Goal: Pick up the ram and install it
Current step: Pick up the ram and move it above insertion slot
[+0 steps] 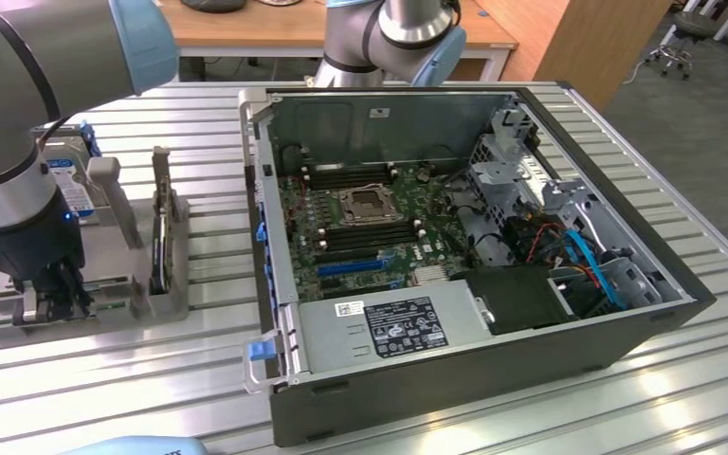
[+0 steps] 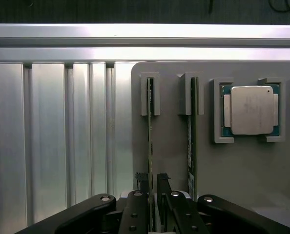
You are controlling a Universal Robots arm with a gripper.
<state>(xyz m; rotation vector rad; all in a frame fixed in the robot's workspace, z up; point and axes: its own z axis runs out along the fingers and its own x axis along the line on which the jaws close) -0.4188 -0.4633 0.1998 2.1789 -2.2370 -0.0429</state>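
Note:
In the wrist view the ram (image 2: pixel 150 141), a thin green stick, stands on edge in a slot of the grey parts holder (image 2: pixel 169 156). My gripper (image 2: pixel 152 192) is down over its near end, one finger on each side, still slightly open around it. A second ram stick (image 2: pixel 190 141) stands parallel in the neighbouring slot. In the exterior view my gripper (image 1: pixel 58 294) reaches down into the holder (image 1: pixel 111 313) at the exterior view's left, and its fingers hide the stick between them.
A square silver CPU (image 2: pixel 251 109) lies in its cradle beside the sticks. A blue-labelled hard drive (image 1: pixel 76 185) stands at the holder's back. The open computer case (image 1: pixel 465 365) shows the motherboard (image 1: pixel 364 237) with its empty CPU socket (image 1: pixel 367 204). All rests on a ribbed metal table (image 1: pixel 667 389).

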